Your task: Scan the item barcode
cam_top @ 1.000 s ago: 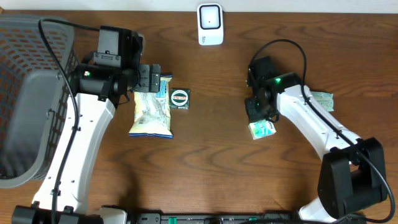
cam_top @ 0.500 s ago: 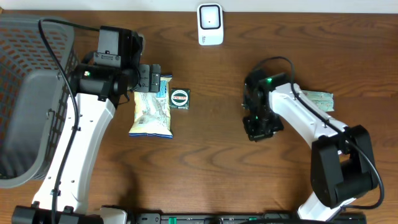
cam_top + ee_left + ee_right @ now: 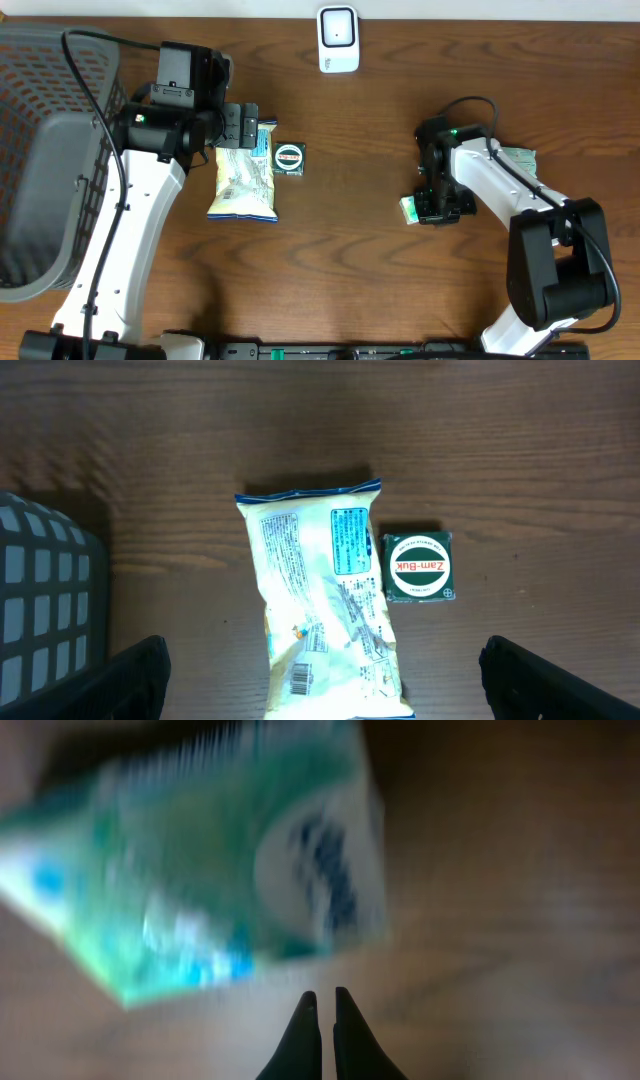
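A pale snack bag [image 3: 243, 182] lies on the table, its barcode side up [image 3: 325, 610]. A small green Zam-Buk box [image 3: 289, 158] sits just right of it [image 3: 420, 566]. My left gripper [image 3: 248, 128] hovers over the bag's top end, open wide [image 3: 322, 665], with nothing between its fingers [image 3: 130, 680]. A small green carton [image 3: 408, 208] lies mid-right, blurred in the right wrist view [image 3: 210, 870]. My right gripper [image 3: 430, 207] is shut and empty [image 3: 322, 998], pointing down right beside that carton. The white scanner [image 3: 338, 40] stands at the back centre.
A grey mesh basket [image 3: 45, 160] fills the left side and shows at the left wrist view's edge [image 3: 40, 610]. Another green-and-white packet [image 3: 516, 158] lies behind the right arm.
The right arm has swung its wrist to the right, and the shut gripper now stands by the green carton's right side. The left arm and the snack bag have not moved.
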`<action>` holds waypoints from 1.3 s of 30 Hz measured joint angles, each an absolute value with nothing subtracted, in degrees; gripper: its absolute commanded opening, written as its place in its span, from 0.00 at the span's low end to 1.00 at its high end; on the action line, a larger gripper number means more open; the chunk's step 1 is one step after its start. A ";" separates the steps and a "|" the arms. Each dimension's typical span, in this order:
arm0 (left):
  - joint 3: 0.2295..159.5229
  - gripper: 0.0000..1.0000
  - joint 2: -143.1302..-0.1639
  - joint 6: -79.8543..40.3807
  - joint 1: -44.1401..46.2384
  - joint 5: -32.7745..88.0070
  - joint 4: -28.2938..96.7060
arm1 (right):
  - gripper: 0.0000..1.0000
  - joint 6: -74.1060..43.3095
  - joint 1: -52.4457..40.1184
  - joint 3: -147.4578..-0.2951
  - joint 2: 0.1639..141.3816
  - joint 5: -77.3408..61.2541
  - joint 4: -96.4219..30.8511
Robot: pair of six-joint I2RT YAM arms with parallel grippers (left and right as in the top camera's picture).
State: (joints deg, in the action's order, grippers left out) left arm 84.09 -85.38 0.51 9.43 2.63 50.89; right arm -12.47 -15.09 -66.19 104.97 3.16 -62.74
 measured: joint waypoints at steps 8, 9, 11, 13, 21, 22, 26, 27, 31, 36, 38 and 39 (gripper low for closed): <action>84.09 0.98 -85.38 0.51 9.43 2.63 50.87 | 0.01 -14.39 -15.00 -62.63 104.99 4.62 -50.87; 84.09 0.98 -85.38 0.51 9.43 2.61 50.87 | 0.01 -14.50 -15.00 -62.41 104.99 4.69 -49.25; 84.09 0.97 -85.38 0.51 9.43 2.63 50.87 | 0.01 -14.61 -15.00 -62.22 104.99 4.80 -46.15; 84.09 0.98 -85.38 0.51 9.43 2.61 50.85 | 0.01 -14.63 -15.00 -62.15 104.99 4.78 -42.13; 84.09 0.98 -85.38 0.49 9.43 2.61 50.87 | 0.01 -9.69 -14.92 -62.08 104.99 -1.37 -27.94; 84.09 0.97 -85.38 0.51 9.43 2.63 50.85 | 0.01 -8.95 -14.92 -62.08 104.99 -2.44 -27.33; 84.09 0.98 -85.38 0.51 9.43 2.63 50.87 | 0.01 -6.72 -14.92 -62.08 104.99 -5.54 -27.20; 84.09 0.98 -85.38 0.51 9.43 2.61 50.87 | 0.01 -6.11 -14.92 -62.08 104.99 -6.37 -27.29; 84.09 0.98 -85.38 0.51 9.43 2.63 50.87 | 0.11 -3.99 -14.92 -62.08 104.99 -10.07 -27.27; 84.09 0.98 -85.38 0.51 9.43 2.61 50.85 | 0.40 -2.31 -14.46 -62.92 104.99 -14.02 -29.26; 84.09 0.98 -85.38 0.51 9.43 2.61 50.87 | 0.45 -2.17 -13.63 -64.90 104.99 -15.79 -32.62; 84.09 0.98 -85.38 0.51 9.43 2.61 50.85 | 0.46 -2.11 -13.04 -66.19 104.99 -16.51 -34.72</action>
State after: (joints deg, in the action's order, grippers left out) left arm 84.09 -85.38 0.51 9.43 2.61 50.85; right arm -2.11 -13.04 -66.19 104.99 -16.51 -34.72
